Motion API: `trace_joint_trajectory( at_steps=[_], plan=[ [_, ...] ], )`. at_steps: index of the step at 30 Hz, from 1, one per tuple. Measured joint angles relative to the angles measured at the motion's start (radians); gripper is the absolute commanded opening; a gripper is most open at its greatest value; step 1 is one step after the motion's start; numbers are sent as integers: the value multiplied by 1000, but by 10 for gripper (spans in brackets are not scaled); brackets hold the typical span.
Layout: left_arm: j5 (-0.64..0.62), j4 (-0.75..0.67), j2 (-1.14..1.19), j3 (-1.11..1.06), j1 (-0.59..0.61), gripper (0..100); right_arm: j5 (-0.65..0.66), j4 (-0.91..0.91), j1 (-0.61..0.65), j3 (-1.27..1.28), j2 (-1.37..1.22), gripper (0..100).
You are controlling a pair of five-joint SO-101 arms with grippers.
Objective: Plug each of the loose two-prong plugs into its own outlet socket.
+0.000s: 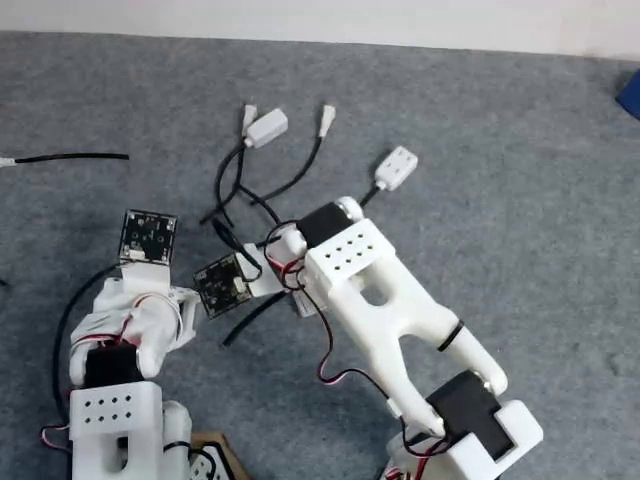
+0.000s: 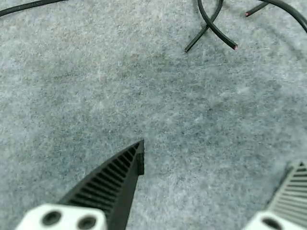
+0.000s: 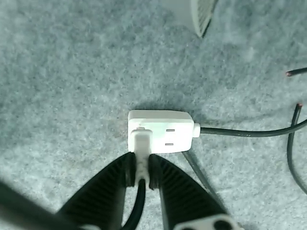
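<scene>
R claw point(image 3: 139, 168): clamped tight on white plug point(image 3: 140, 143). Plug butts against outlet socket point(image 3: 163, 125), which lies flat on table point(image 3: 57, 72); prongs hidden. L claw point(image 2: 219, 158): spread wide, empty, above table nr black wire ends point(image 2: 211, 28).

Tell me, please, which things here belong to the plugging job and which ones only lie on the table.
For the job: outlet socket with the plug that the right gripper holds at it; second outlet socket; third outlet socket; loose plug.

Just lying about, as it seems: black cable at the table's left edge; blue object at the right edge.
</scene>
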State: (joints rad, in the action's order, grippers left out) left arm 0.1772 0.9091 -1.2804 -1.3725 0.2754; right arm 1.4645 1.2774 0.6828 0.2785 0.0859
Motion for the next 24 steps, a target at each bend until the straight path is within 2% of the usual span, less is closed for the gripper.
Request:
trace_joint_trajectory(
  at_steps=[24],
  plan=[
    [0,0,0,-3,-9,425,0,-6,-35,-6,-55,8]
  ],
)
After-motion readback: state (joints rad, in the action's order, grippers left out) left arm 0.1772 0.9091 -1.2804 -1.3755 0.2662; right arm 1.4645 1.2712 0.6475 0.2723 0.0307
